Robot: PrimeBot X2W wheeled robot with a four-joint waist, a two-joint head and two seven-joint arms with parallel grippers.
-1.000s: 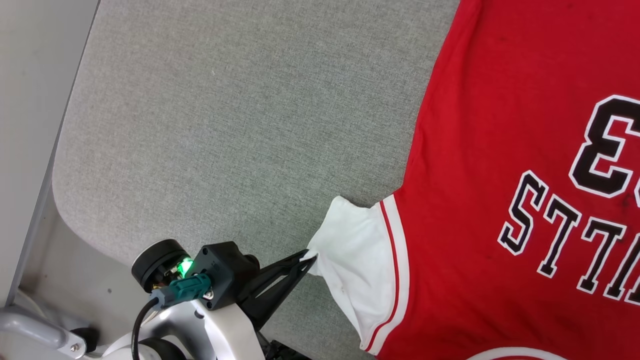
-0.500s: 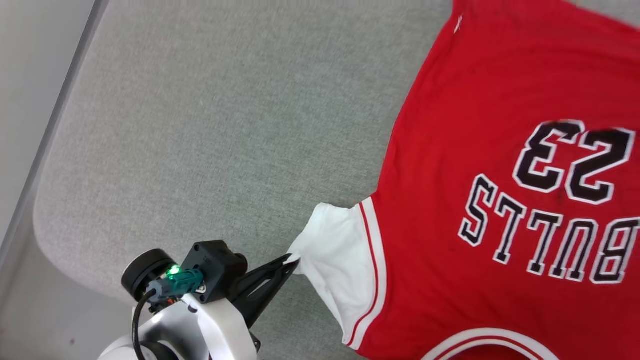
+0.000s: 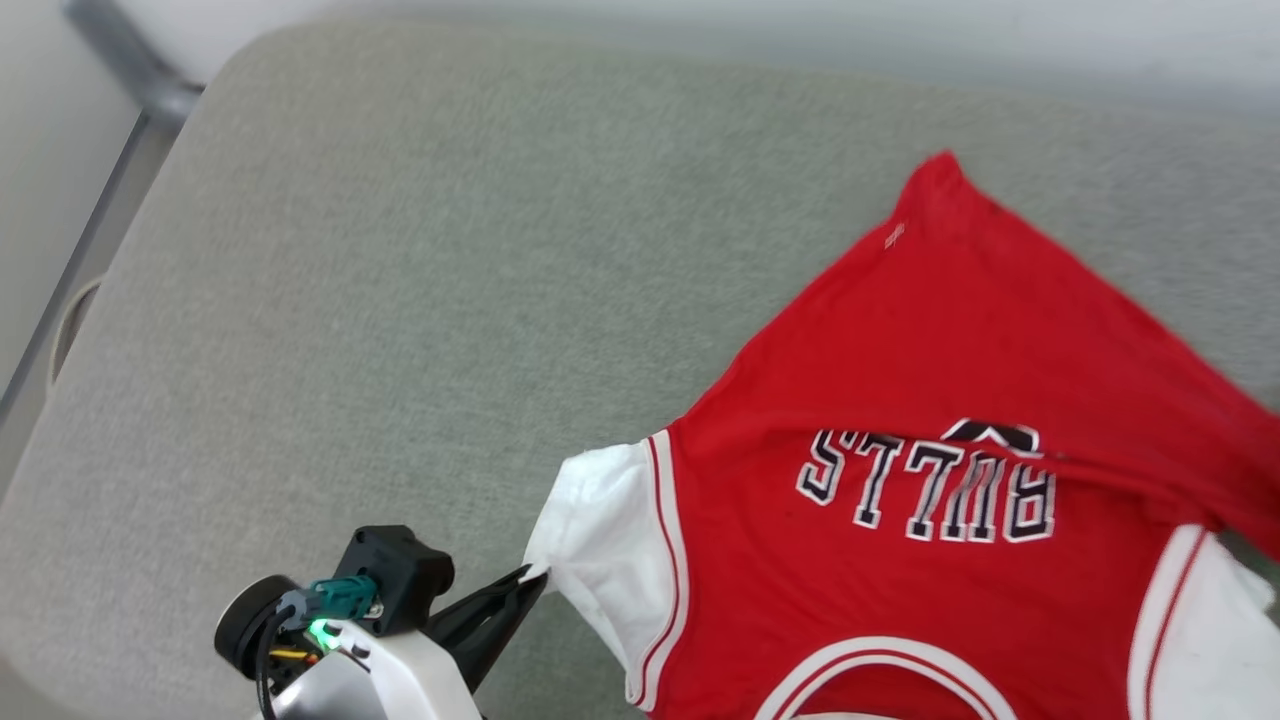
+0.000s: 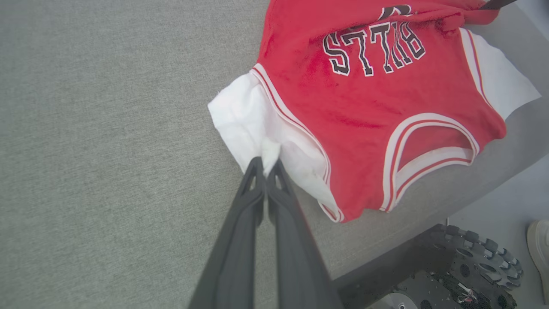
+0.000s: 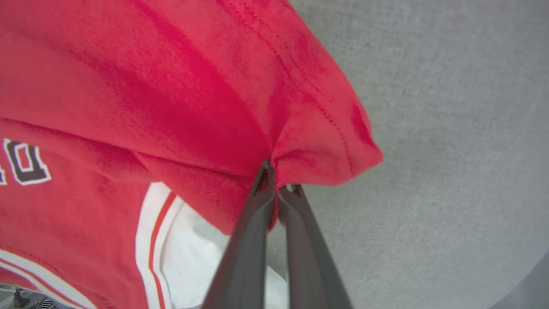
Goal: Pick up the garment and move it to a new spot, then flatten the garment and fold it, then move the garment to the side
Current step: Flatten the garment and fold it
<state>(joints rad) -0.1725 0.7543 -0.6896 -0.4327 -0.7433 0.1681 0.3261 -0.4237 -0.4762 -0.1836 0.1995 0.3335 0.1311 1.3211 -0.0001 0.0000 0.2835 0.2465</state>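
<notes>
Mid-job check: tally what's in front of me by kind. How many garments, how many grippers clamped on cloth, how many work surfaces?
garment: 1
grippers shut on the garment: 2 (left gripper, right gripper)
grey padded surface: 1
Total: 4

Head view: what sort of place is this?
Probably an indoor lab or test room: a grey fabric-covered table with rounded corners, one red jersey laid on it, and a plain pale floor beside the robot's wheeled base.

Your head view cuts the garment [image 3: 900, 600] off at bottom and right; a fold hides the print above its letters [image 3: 925, 490].
</notes>
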